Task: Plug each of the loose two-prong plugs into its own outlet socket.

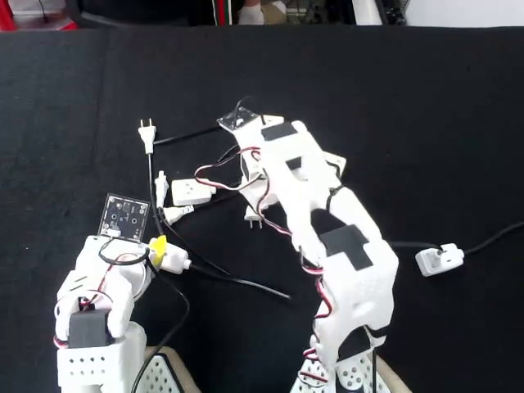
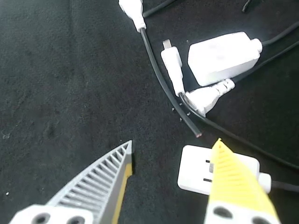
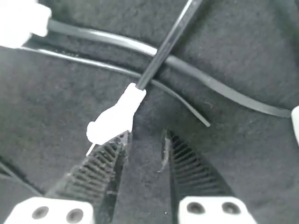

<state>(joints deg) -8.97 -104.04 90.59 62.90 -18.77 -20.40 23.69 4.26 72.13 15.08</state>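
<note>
A: Left gripper (image 2: 173,143)?
B: Fingers wide apart over black cloth (image 2: 70,84). Yellow one overlaps white socket (image 2: 194,172), 2 slots showing.
A: Plugs?
B: White plug (image 2: 172,65) just beside 2nd socket (image 2: 223,57), black cable (image 2: 159,79) alongside.

Bright even light, faint shadows, whites overexposed.

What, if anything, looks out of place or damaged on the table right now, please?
One black cable ends in a bare, cut-looking tip near the white outlet block, with no plug on that end. The cables also cross over one another in a tangle. Other black cables also end in bare tips.
</note>
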